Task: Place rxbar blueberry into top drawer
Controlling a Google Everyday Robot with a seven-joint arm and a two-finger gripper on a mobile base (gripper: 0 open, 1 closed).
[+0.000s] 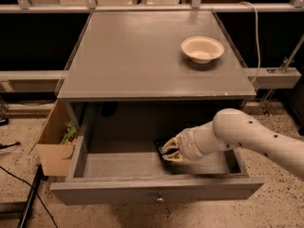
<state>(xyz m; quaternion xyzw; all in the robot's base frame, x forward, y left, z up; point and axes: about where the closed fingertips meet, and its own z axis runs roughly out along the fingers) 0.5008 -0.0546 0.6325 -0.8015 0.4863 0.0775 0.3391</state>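
The top drawer [156,191] of the grey table is pulled out, with its flat front panel and small round knob facing me. My gripper [170,153] reaches in from the right and sits low inside the drawer, right of centre. A small dark flat thing, the rxbar blueberry [159,146], shows at the gripper's tip, close to the drawer floor. Most of the bar is hidden behind the gripper. I cannot tell whether the bar rests on the floor or is held.
A cream round bowl [202,49] stands on the table top [142,56] at the back right. A tan cardboard box [54,141] with green contents sits on the floor to the left of the drawer. A cable [21,186] lies on the floor at the left.
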